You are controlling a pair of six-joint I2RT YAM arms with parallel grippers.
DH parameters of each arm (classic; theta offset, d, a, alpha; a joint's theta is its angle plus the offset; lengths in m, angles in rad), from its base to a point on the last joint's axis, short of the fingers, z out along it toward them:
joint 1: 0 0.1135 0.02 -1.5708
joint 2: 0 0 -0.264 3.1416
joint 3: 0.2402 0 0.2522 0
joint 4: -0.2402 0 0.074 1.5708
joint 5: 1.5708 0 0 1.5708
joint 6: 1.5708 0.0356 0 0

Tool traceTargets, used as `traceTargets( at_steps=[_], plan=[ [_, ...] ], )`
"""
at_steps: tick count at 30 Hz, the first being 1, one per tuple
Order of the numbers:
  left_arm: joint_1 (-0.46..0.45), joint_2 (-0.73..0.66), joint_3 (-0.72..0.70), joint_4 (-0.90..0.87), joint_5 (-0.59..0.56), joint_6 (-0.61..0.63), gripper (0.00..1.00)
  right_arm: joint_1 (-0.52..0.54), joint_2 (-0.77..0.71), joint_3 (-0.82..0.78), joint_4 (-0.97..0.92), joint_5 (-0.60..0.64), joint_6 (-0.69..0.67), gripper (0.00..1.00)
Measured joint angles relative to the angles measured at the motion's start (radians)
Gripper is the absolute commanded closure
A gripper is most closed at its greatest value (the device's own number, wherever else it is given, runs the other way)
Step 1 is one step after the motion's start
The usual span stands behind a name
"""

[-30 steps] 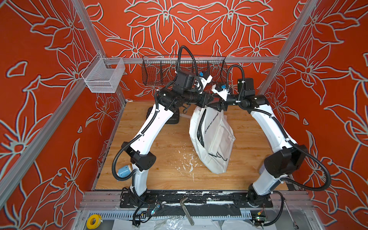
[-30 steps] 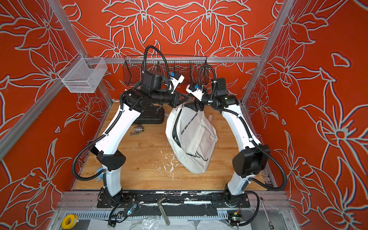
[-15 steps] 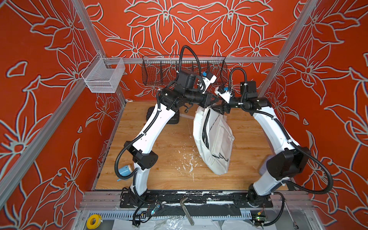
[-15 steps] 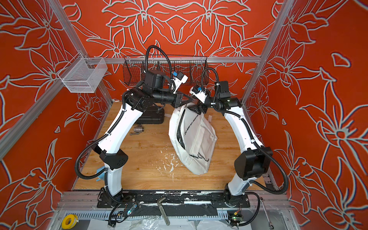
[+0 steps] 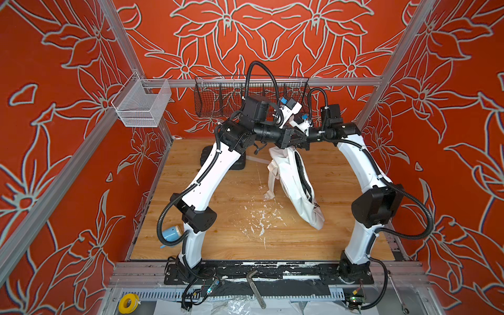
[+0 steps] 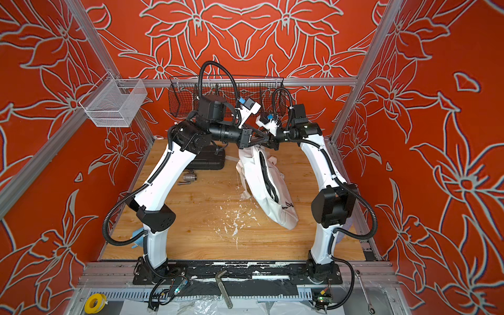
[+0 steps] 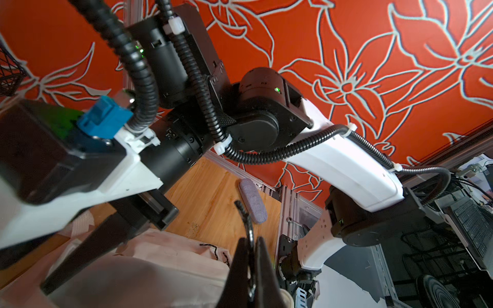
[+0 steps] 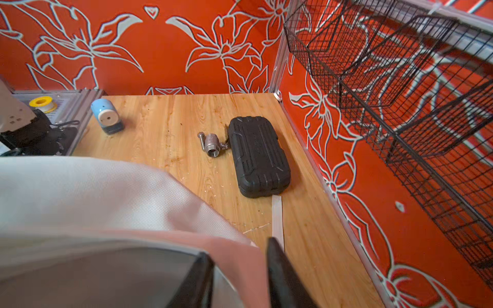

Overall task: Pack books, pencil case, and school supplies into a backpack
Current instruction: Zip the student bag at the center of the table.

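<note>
Beneath the left claw (image 7: 251, 240) hangs the backpack (image 5: 297, 185), zip cord (image 7: 246, 218) clamped; right claw (image 8: 240, 250) pinches its top fabric.

A robot lab cell: aluminium frame (image 5: 341, 81), floral-print backdrop walls (image 5: 272, 32), wooden tabletop (image 5: 223, 218).

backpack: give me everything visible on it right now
The backpack is white fabric, hanging slanted from its top, with its lower end apparently resting on the wooden table. A dark zip line runs down it, a black zip-pull cord shows near the bottom, and white straps dangle beside it. The left end effector is shut on its black cord zip pull. A fabric edge lies between the right end effector's fingers; grip unclear.
</note>
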Motion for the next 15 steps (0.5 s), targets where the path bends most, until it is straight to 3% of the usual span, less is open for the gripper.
traceTargets(
  at_steps=[6, 15],
  plan=[
    [0.046, 0.006, 0.0, 0.012, -0.034, -0.039, 1.0, 0.0, -0.066, -0.166, 0.135, 0.052, 0.097, 1.0],
    [0.086, 0.061, 0.05, 0.079, -0.051, -0.118, 1.0, -0.053, -0.327, -0.427, 0.319, 0.412, 0.307, 1.0]
  ],
)
